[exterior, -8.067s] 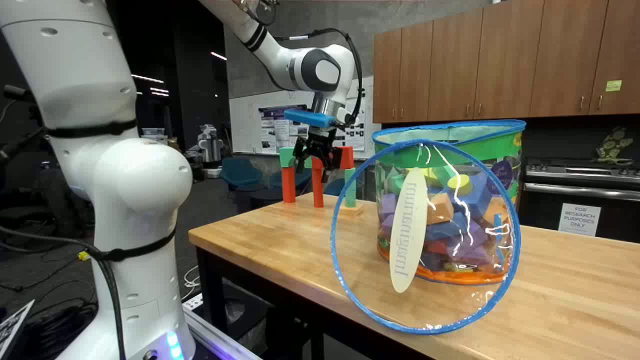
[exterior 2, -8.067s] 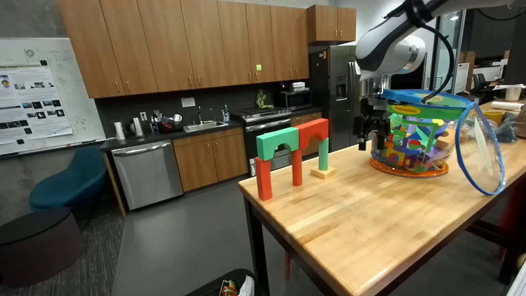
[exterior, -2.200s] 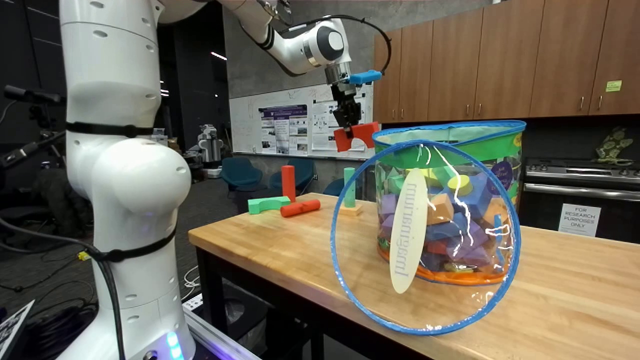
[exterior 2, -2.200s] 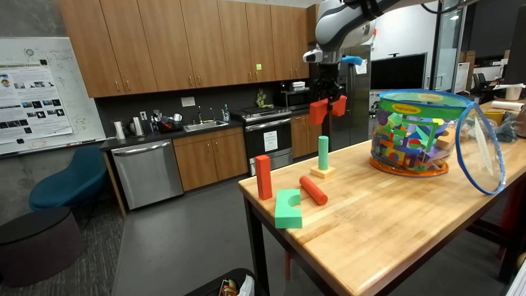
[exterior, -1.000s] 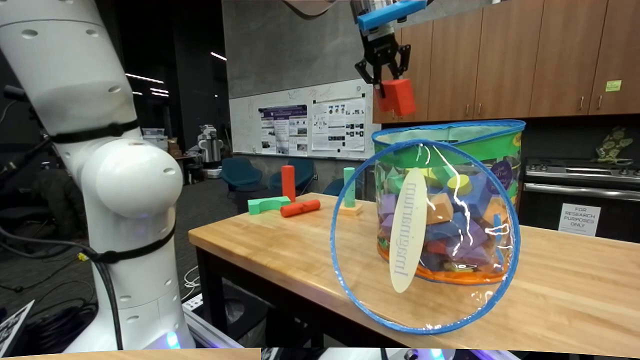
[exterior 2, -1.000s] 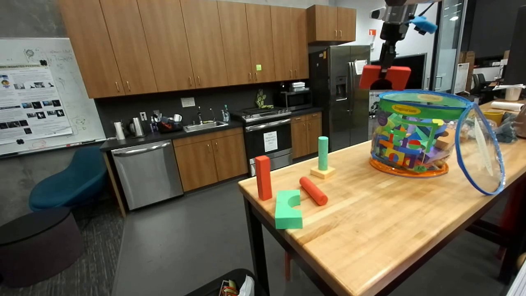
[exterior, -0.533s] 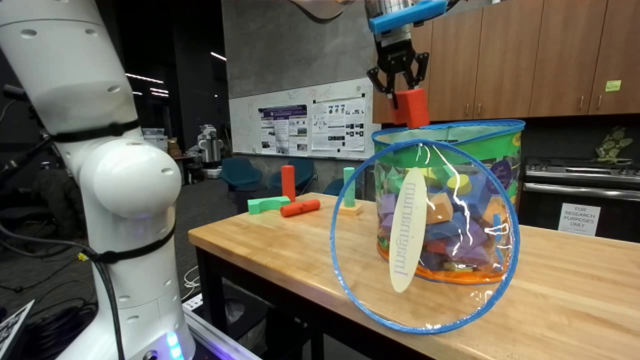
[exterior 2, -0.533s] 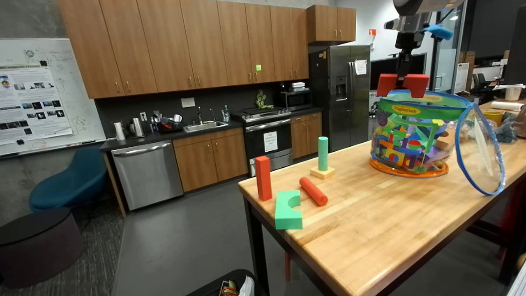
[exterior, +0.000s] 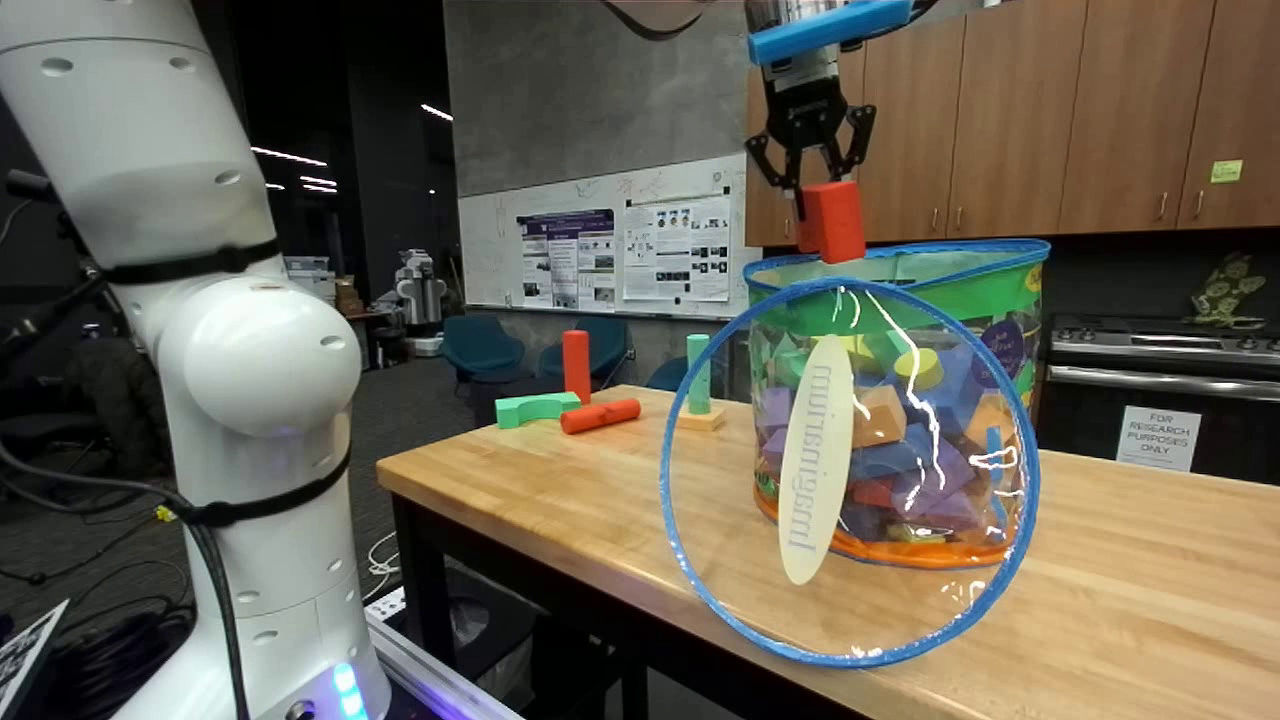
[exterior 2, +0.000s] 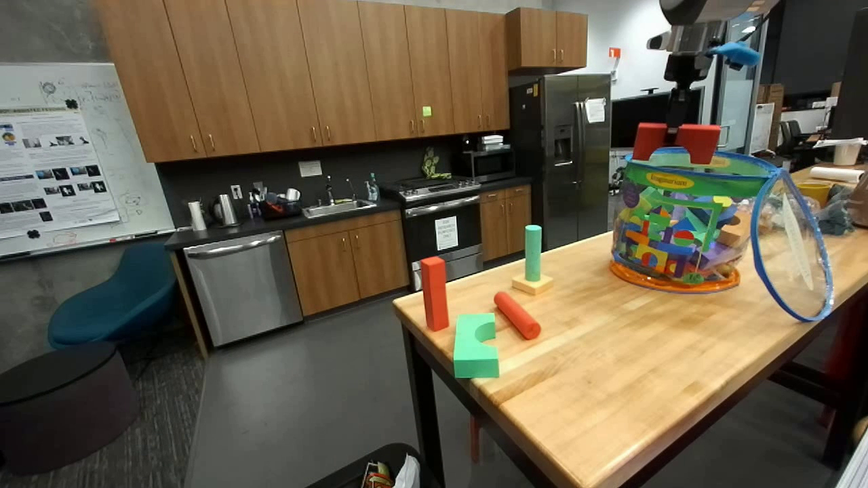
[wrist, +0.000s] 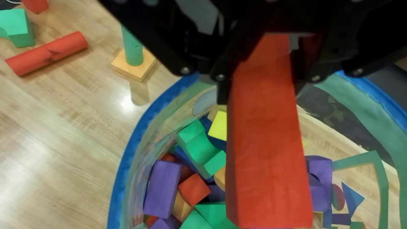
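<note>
Over the open mouth of the clear toy-block tub (exterior: 1005, 287), the gripper (exterior: 822, 188) is clamped on a red arch block (wrist: 268, 149), one finger on each broad side, mid-span. Arch hangs legs down; its lower ends overlap the tub's blue rim (wrist: 134, 140) in both exterior views. Contact with the rim: cannot tell. Wrist view looks past the arch into the tub, blocks jumbled inside: purple rectangular block (wrist: 162, 189), green notched block (wrist: 198, 148), yellow block (wrist: 218, 126), red block (wrist: 194, 190). Round clear lid (exterior: 818, 460), blue-edged, slants down from the rim toward the table edge.

Out on the wooden tabletop (exterior 2: 610, 379), well apart from the tub: red rectangular pillar (exterior 2: 435, 293) upright near the table end; green arch block (exterior 2: 468, 359) flat, just beside it; red cylinder (exterior 2: 517, 316) on its side, just beside the green arch. Closer to the tub, green cylinder (exterior 2: 533, 253) stands on a tan square block (exterior 2: 533, 285). White robot arm (exterior: 270, 360) rises beside the table. Background: stove (exterior 2: 468, 227), refrigerator (exterior 2: 563, 196), wood wall cabinets (exterior 2: 305, 74).
</note>
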Action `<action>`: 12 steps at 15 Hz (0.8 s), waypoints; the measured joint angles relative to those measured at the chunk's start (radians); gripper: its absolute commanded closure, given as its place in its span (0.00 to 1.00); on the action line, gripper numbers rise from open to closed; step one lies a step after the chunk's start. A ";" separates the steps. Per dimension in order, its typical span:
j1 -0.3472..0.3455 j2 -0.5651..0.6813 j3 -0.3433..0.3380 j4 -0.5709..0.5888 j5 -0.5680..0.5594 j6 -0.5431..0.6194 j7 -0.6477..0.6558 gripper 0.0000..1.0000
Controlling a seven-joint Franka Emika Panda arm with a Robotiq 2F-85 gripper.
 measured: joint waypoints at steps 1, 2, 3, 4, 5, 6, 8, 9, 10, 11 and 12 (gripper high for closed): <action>-0.001 0.000 0.000 0.000 0.000 -0.002 0.005 0.84; -0.001 -0.001 0.000 -0.001 0.001 -0.003 0.010 0.84; -0.001 -0.002 0.000 -0.002 0.002 -0.004 0.014 0.84; -0.001 -0.002 0.000 -0.003 0.006 -0.007 0.020 0.84; -0.001 -0.003 0.000 -0.003 0.015 -0.011 0.029 0.84; -0.001 -0.003 0.000 -0.004 0.024 -0.014 0.045 0.84; -0.001 -0.005 0.000 -0.006 0.026 -0.015 0.104 0.84; -0.001 -0.006 0.001 -0.008 0.026 -0.015 0.136 0.84; -0.001 -0.006 0.001 -0.009 0.026 -0.015 0.165 0.84; -0.001 -0.007 0.002 -0.010 0.026 -0.015 0.191 0.84; -0.001 -0.007 0.002 -0.011 0.024 -0.015 0.209 0.84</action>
